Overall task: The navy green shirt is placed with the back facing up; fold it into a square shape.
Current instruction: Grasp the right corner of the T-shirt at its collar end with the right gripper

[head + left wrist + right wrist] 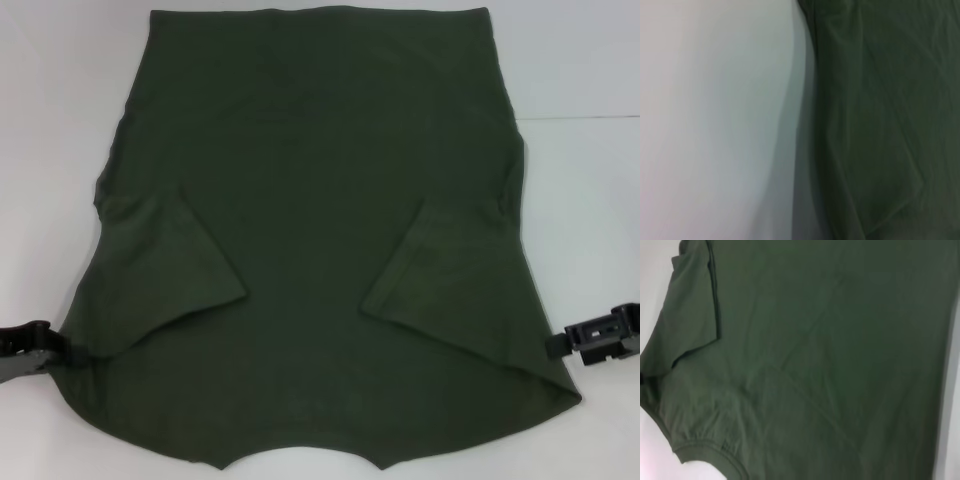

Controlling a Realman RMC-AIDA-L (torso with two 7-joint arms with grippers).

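Note:
The navy green shirt (pixel 310 200) lies flat on the white table (pixel 580 60), plain side up, hem at the far side and neck opening (pixel 300 462) at the near edge. Both sleeves are folded inward onto the body, one on the left (pixel 170 270) and one on the right (pixel 440 270). My left gripper (pixel 40 345) sits low at the shirt's near left edge, at the shoulder. My right gripper (pixel 598 335) sits just off the near right edge. The left wrist view shows the shirt's edge (pixel 880 125). The right wrist view shows the shirt (pixel 830 365) with a folded sleeve (pixel 690 305).
White table surface shows on both sides of the shirt, and on the left in the left wrist view (pixel 715 120). A faint table seam (pixel 590 117) runs at the far right. Nothing else lies in view.

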